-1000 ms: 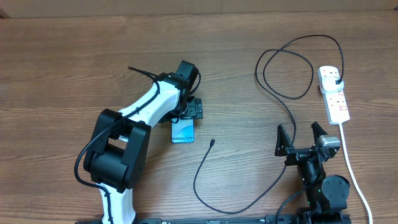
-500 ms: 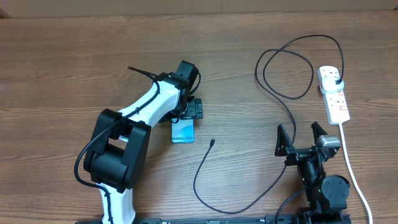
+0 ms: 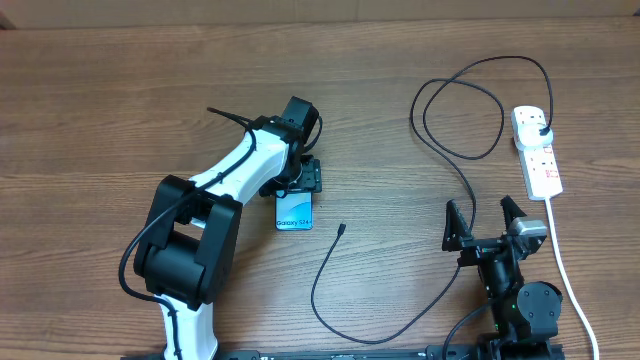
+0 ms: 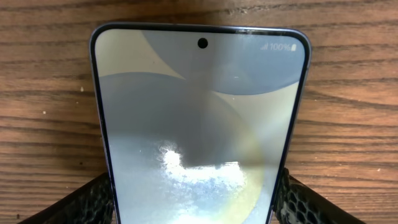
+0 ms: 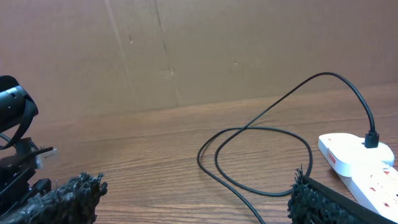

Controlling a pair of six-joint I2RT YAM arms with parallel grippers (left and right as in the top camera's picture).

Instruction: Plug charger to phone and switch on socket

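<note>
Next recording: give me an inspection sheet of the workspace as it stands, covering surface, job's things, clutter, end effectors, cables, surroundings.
Surface: wooden table, bare grain.
Job's things: phone face up; charger plugged into power strip, its connector tip loose, apart from the phone.
Clutter: nothing seen.
End effectors: left end effector straddles the phone, grip unclear; right end effector open, empty.
Cables: charger loops across the table; white lead runs off the near edge.
Surroundings: cardboard wall behind the table.
</note>
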